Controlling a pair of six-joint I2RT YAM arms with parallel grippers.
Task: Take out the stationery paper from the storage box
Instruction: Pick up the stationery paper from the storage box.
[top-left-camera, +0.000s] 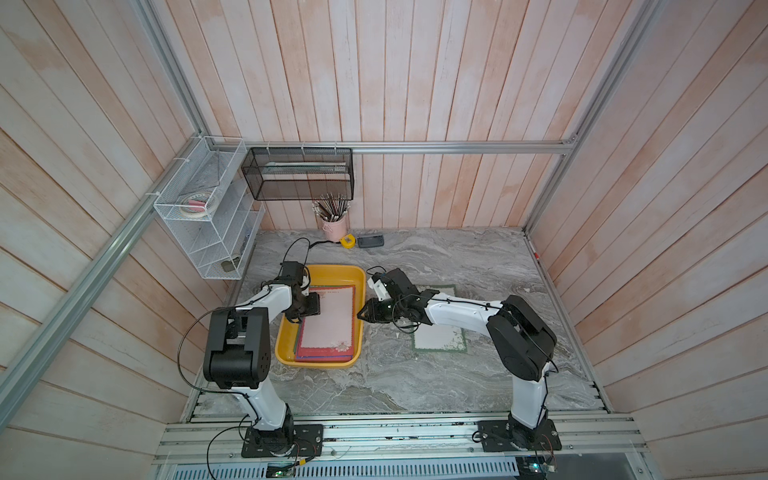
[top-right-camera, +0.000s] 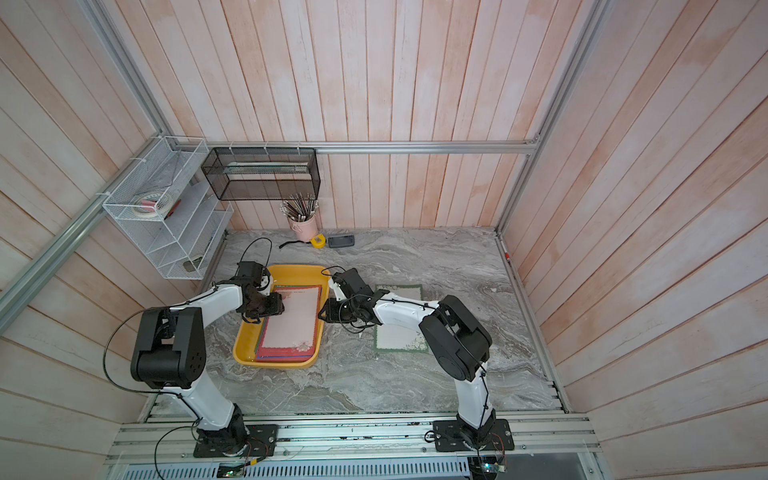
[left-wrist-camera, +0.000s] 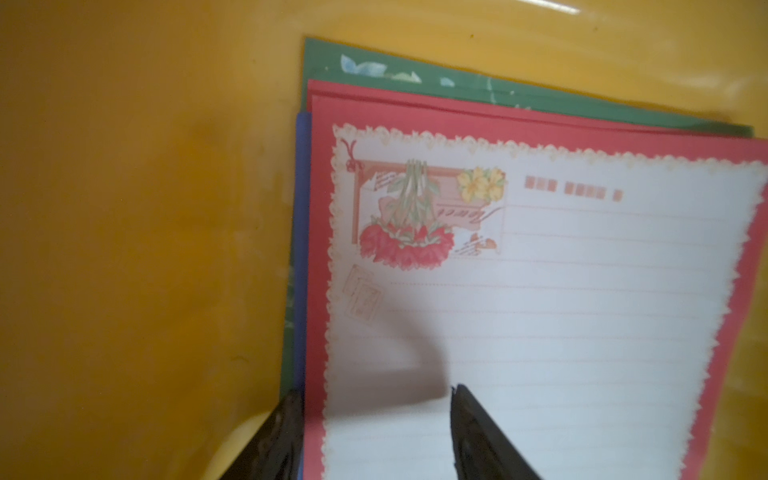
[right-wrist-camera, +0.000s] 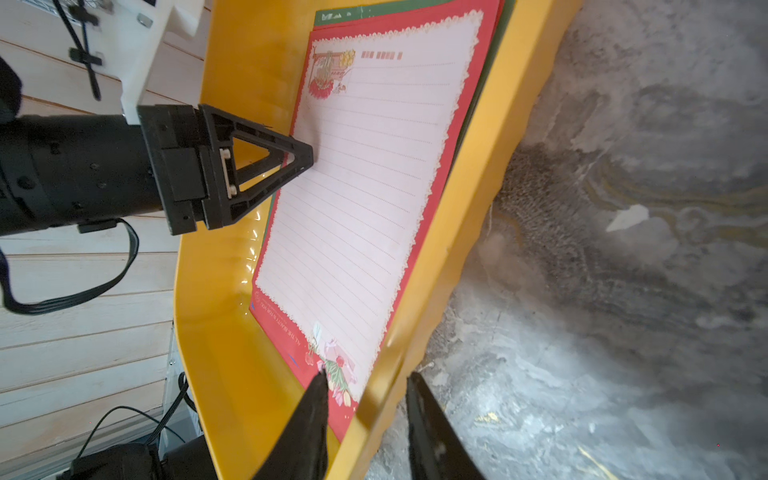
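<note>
The yellow storage box (top-left-camera: 332, 272) (top-right-camera: 291, 270) lies left of the table's middle. It holds a stack of stationery paper (top-left-camera: 328, 324) (top-right-camera: 293, 322) (right-wrist-camera: 365, 187), the top sheet pale pink with a red border. Green and blue sheets show beneath it (left-wrist-camera: 561, 311). My left gripper (top-left-camera: 318, 306) (left-wrist-camera: 376, 390) is open over the stack's left edge, one finger on the top sheet and one beside the stack. My right gripper (top-left-camera: 360, 315) (right-wrist-camera: 369, 376) is open astride the box's right wall (right-wrist-camera: 457, 208), one finger inside and one outside. A green-bordered sheet (top-left-camera: 440, 336) lies on the table under the right arm.
At the back stand a pink pencil cup (top-left-camera: 334, 226), a yellow tape measure (top-left-camera: 348, 241) and a dark flat device (top-left-camera: 371, 241). A white wire rack (top-left-camera: 208, 224) and a black mesh basket (top-left-camera: 297, 174) hang on the walls. A white scrap (right-wrist-camera: 627, 216) lies on the marble.
</note>
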